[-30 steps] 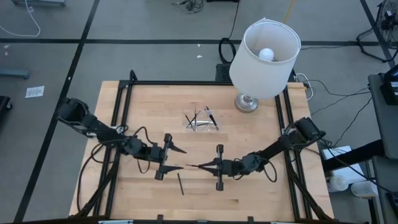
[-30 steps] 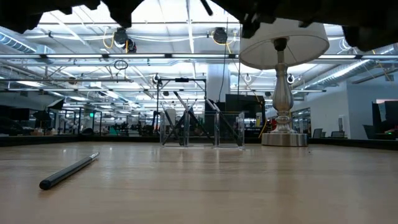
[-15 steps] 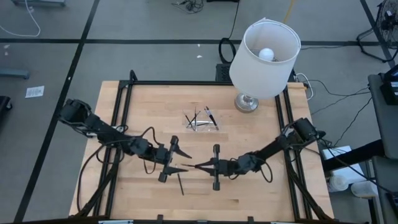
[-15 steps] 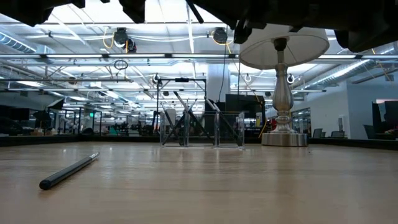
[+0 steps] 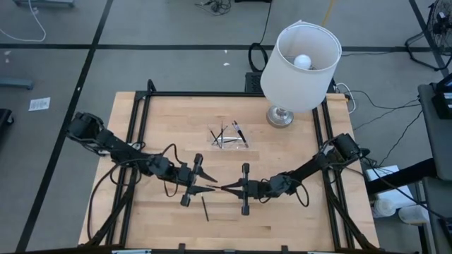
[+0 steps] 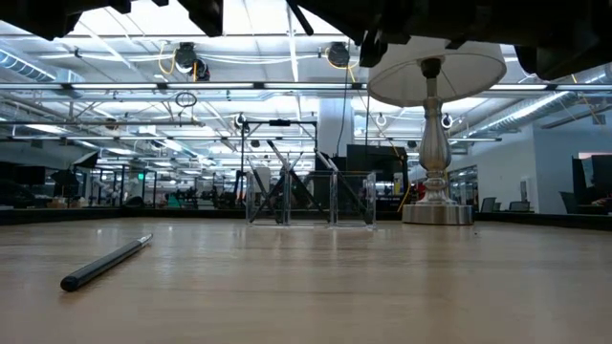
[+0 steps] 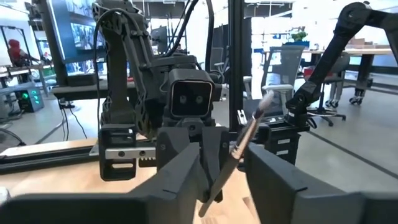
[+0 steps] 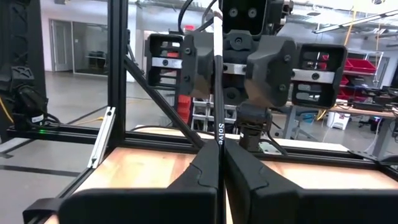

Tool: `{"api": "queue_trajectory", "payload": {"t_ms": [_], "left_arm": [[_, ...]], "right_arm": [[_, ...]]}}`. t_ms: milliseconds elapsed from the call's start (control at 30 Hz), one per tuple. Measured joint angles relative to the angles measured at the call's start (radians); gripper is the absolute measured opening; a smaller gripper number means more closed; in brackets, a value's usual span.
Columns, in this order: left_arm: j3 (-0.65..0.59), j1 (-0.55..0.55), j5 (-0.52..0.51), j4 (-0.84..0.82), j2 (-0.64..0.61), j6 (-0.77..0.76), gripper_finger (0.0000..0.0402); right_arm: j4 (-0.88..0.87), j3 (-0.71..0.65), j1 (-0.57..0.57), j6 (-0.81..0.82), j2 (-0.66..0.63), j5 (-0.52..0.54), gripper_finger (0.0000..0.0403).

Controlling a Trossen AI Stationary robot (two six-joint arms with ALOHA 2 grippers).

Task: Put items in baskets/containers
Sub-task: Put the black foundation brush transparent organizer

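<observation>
**2 claws meet over 1 thin stick**

You have both arms nose to nose above the front half of the wooden table [image 5: 282, 152]. Your right claw [image 8: 219, 163] is clamped tight on a slim black stick [image 8: 218, 93] with pale lettering, pointing out from its pads toward the left claw. Your left claw [image 5: 210, 189] sits around that stick's far end, fingers [image 7: 186, 169] partly apart; I cannot tell whether they grip it. 1 matte dark pencil [image 6: 105, 261] with a silvery tip lies loose on the smooth boards. The clear, glinting plastic tray [image 5: 227, 137] holds several crossed sticks near the lamp [image 5: 301, 63].
</observation>
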Motion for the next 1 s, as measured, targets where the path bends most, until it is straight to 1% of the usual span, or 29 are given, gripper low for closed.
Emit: {"api": "queue_trajectory", "payload": {"t_ms": [100, 233, 267, 400, 500, 600, 767, 867, 1000], "left_arm": [[0.000, 0.000, 0.001, -0.008, 0.000, 0.023, 0.0095], [0.000, -0.001, -0.004, -0.024, 0.000, 0.055, 0.0028], [0.000, -0.003, -0.002, -0.027, 0.000, 0.064, 0.0018], [0.000, -0.022, -0.012, -0.031, 0.000, 0.114, 0.0015], [0.000, -0.036, -0.042, -0.036, 0.000, 0.135, 0.0013], [0.000, -0.045, -0.065, -0.054, 0.000, 0.152, 0.0013], [0.000, -0.054, -0.139, -0.128, -0.033, 0.155, 0.0013], [0.000, -0.057, -0.214, -0.198, -0.080, 0.152, 0.0013], [0.000, -0.063, -0.332, -0.305, -0.157, 0.151, 0.0013]], "right_arm": [[-0.006, 0.000, 0.000, 0.000, 0.000, 0.000, 0.0000], [-0.006, 0.000, 0.000, 0.002, 0.000, 0.000, 0.0000], [-0.007, 0.000, 0.000, 0.003, 0.000, 0.003, 0.0000], [-0.010, 0.000, 0.000, 0.002, 0.000, -0.002, 0.0000], [-0.019, 0.000, 0.000, 0.002, 0.000, -0.003, 0.0000], [-0.043, 0.000, 0.000, 0.028, 0.000, -0.002, 0.0009], [-0.069, 0.000, 0.004, 0.053, 0.000, 0.008, 0.0046], [-0.077, 0.000, 0.013, 0.050, -0.001, 0.015, 0.0076], [-0.103, 0.000, 0.036, 0.037, -0.009, 0.125, 0.0114]]}}
